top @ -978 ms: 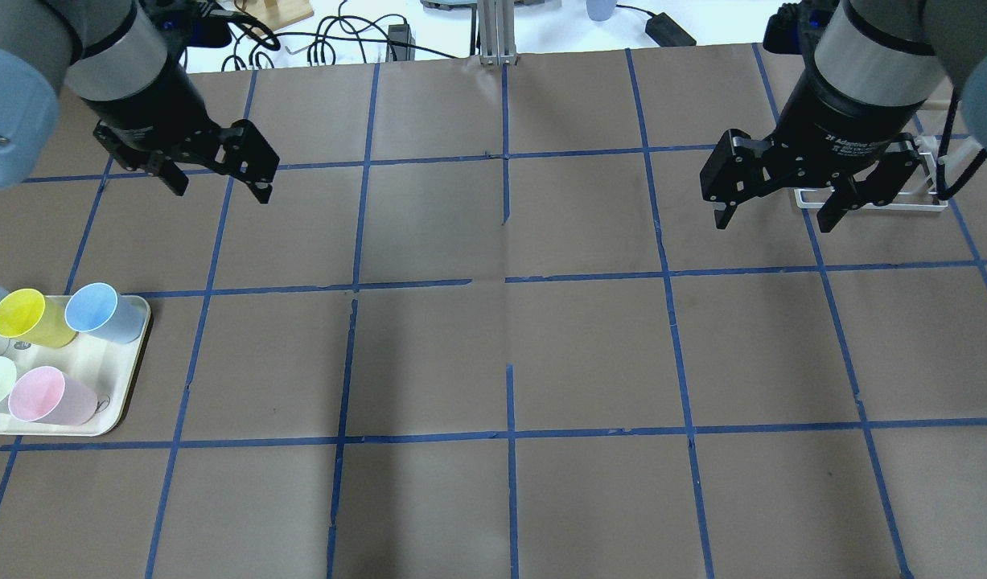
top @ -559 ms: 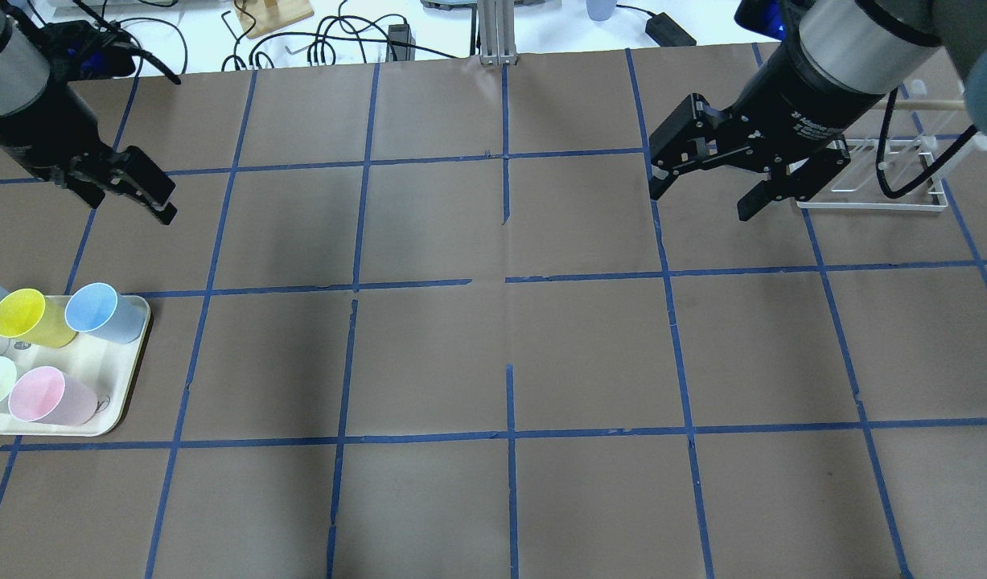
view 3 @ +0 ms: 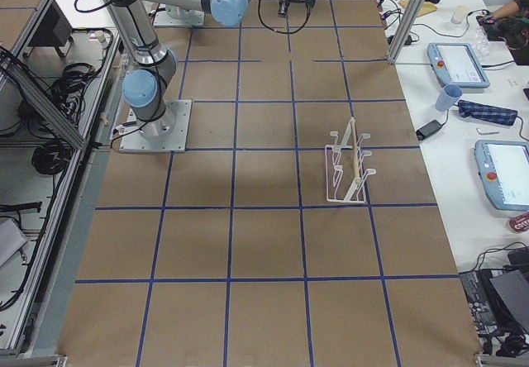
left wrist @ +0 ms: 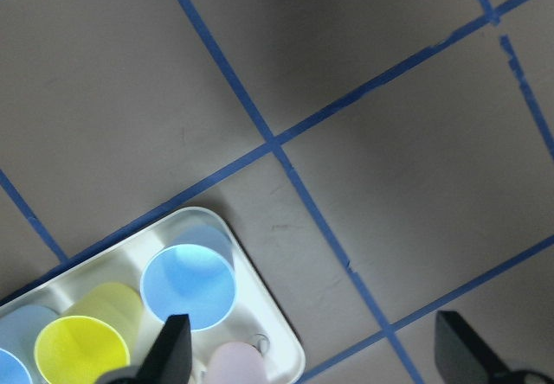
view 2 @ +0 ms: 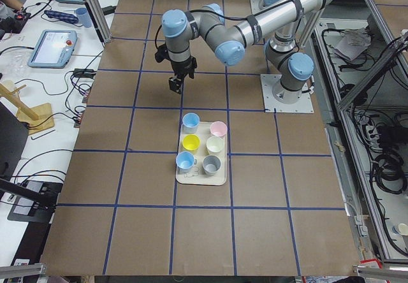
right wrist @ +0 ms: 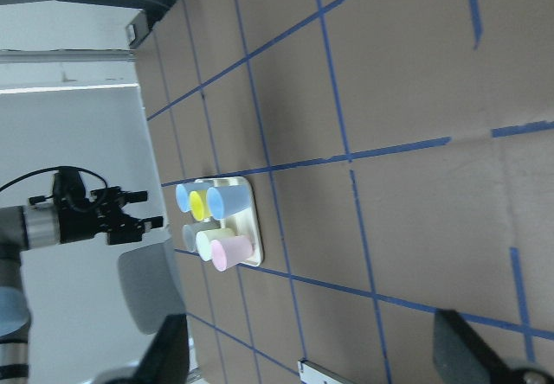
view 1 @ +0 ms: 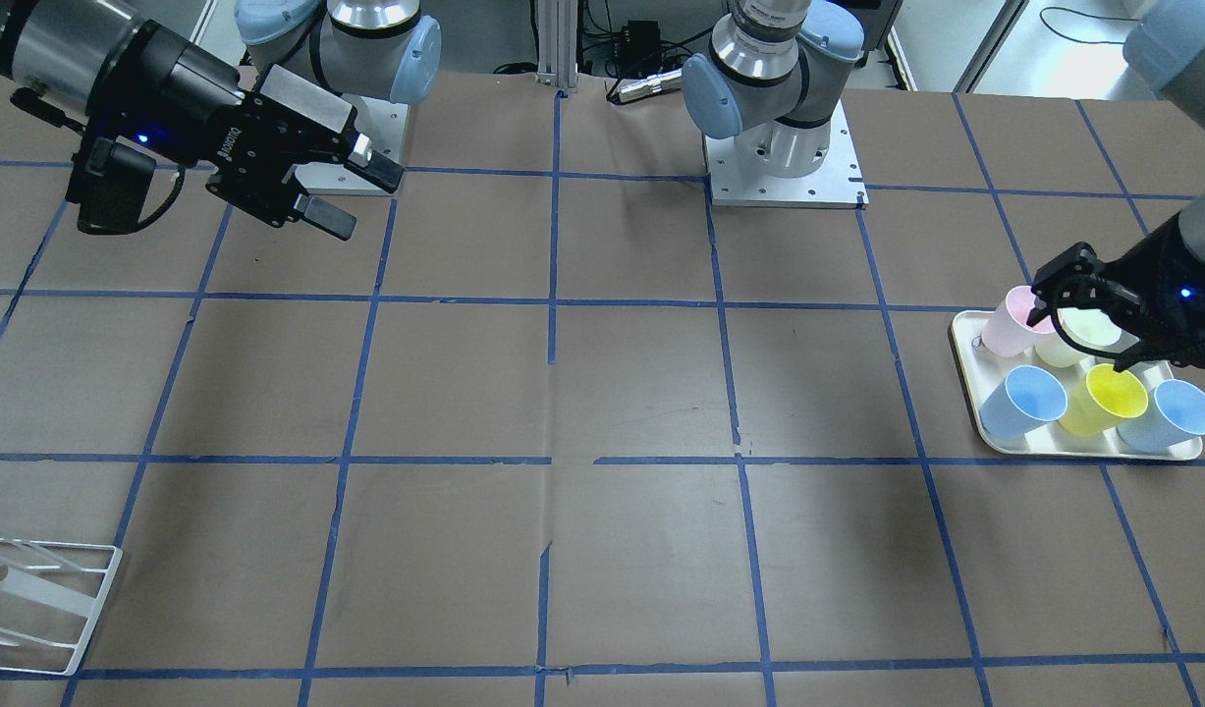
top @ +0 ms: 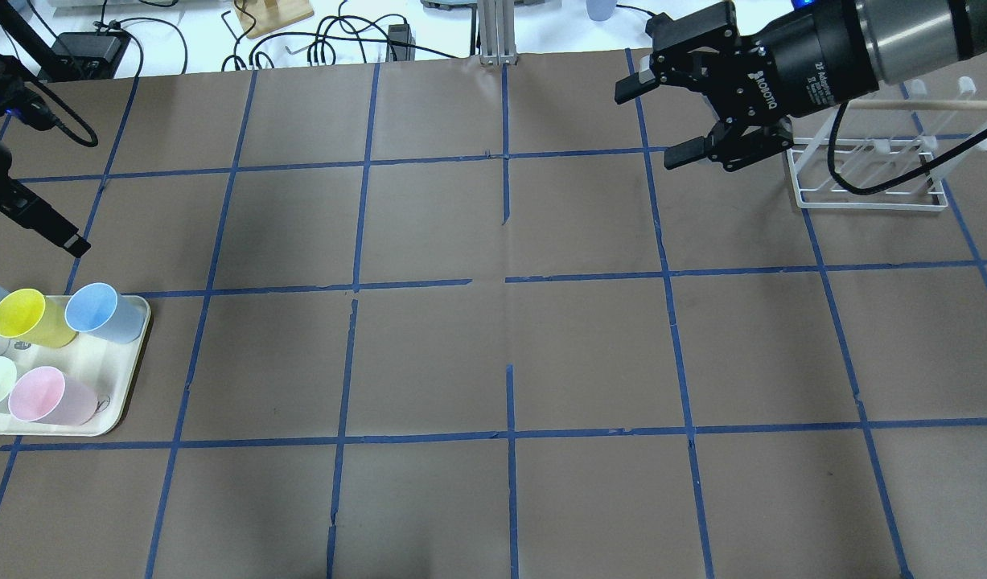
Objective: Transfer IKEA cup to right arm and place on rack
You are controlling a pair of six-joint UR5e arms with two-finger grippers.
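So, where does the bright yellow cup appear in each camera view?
Exterior front-facing: yellow cup at the right side, middle of the near row.
Overhead exterior: far left edge.
Exterior left: near the centre.
Exterior right: not in it.
Left wrist-mounted: bottom left corner.
Right wrist-mounted: small, left of centre.
Shared landmark: the cream tray on which it stands.

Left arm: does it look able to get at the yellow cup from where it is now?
Probably yes. The left gripper hangs open near the tray, and nothing covers the yellow cup, though light blue cups stand close on both sides.
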